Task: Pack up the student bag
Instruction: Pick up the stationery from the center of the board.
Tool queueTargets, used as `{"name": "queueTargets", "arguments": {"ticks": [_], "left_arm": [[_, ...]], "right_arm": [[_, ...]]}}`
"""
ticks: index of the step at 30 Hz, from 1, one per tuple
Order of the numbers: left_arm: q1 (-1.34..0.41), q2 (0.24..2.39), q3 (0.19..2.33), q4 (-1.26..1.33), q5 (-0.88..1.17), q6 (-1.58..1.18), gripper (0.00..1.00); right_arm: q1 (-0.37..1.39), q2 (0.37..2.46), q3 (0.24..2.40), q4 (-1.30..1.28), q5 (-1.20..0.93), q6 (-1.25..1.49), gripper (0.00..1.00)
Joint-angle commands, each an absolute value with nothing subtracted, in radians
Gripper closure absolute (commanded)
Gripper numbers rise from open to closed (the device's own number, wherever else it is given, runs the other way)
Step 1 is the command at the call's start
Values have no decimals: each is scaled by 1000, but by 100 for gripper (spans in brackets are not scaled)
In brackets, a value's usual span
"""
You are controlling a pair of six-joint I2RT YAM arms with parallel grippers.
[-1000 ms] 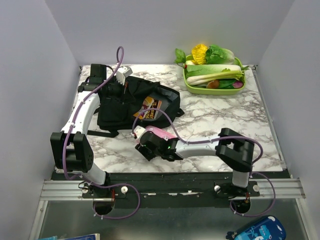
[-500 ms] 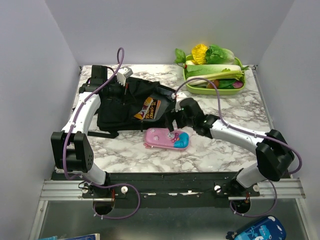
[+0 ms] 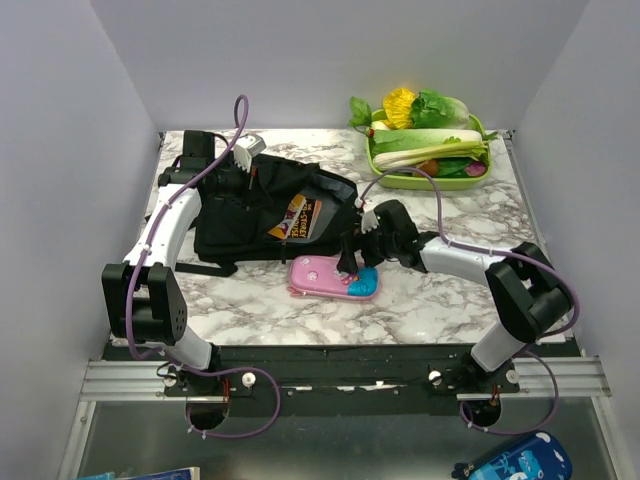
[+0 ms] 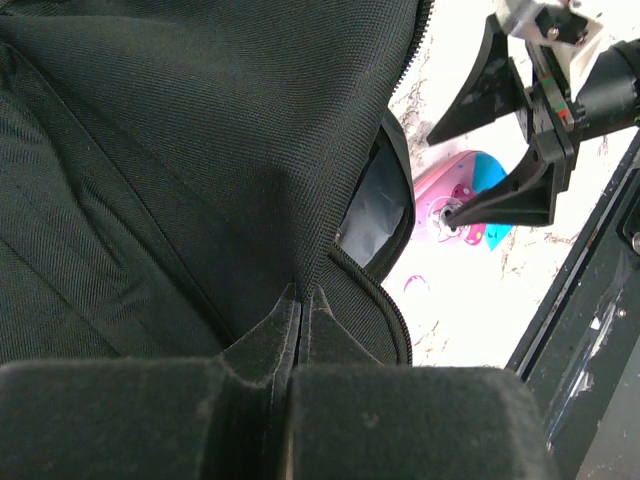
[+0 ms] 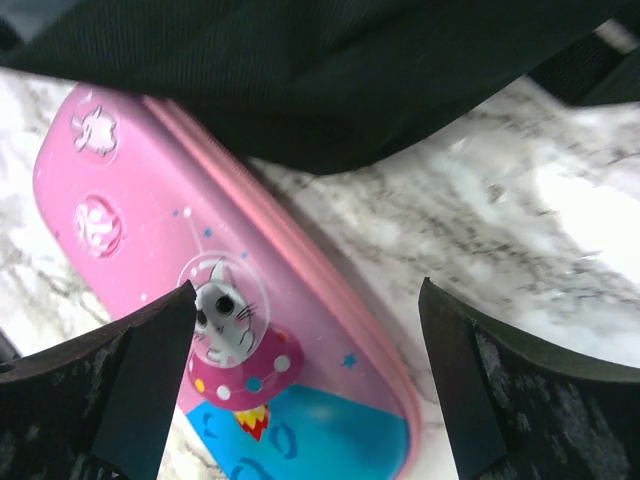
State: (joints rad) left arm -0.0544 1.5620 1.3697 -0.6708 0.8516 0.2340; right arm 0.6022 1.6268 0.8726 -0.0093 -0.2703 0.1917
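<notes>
Soft black student bag [image 3: 250, 215] slumped at the back-left of the marbled counter [image 3: 450, 300].
Its woven fabric is pinched in the closed left pincer [image 4: 296, 372]. The right pincer [image 5: 308, 350] gapes wide and holds nothing, just over the glossy, rounded pink pencil case [image 3: 322, 277] beside the bag.

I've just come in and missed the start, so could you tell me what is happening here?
The left gripper has its jaws shut on the black fabric of the student bag. The right gripper is poised, jaws open, over the pink pencil case lying on the table beside the bag. A book shows in the bag's opening.
</notes>
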Motion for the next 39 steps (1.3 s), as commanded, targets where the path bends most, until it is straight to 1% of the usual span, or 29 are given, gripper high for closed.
{"name": "queueTargets", "arguments": {"ticks": [1,10,18,20,21,22,24,25,27,28,30,31,33,34,39], "left_arm": [[-60,1552,1381,-701,897,227,100],[-63,1548,1390,-704,899,224,100],[-63,1537,1393,-713,896,230,100],[-63,1534,1391,-713,893,229,100],[-63,1535,1390,-715,894,229,100],[-63,1532,1390,-715,893,229,100],[-63,1532,1388,-713,891,230,100],[-63,1531,1388,-713,890,232,100],[-63,1531,1387,-716,885,232,100],[-64,1532,1387,-715,884,233,100],[-64,1531,1385,-716,882,233,100],[-64,1529,1387,-718,882,233,100],[-64,1528,1387,-716,881,233,100],[-64,1528,1390,-718,881,233,100],[-64,1528,1388,-716,879,235,100]], "right_arm": [[604,1614,798,86,-425,233,0],[610,1586,729,97,-492,247,0],[695,1592,718,8,-358,244,0],[693,1597,710,11,-347,271,10],[693,1597,707,14,-348,281,16],[693,1594,704,17,-345,296,28],[693,1586,698,18,-345,307,38],[693,1576,695,21,-354,313,46],[693,1546,690,26,-356,314,53],[693,1537,686,29,-368,319,60],[693,1503,681,34,-379,321,67],[693,1491,675,38,-409,318,76],[693,1451,664,66,-439,316,87],[692,1434,661,72,-474,305,99],[686,1350,635,124,-566,298,99]]}}
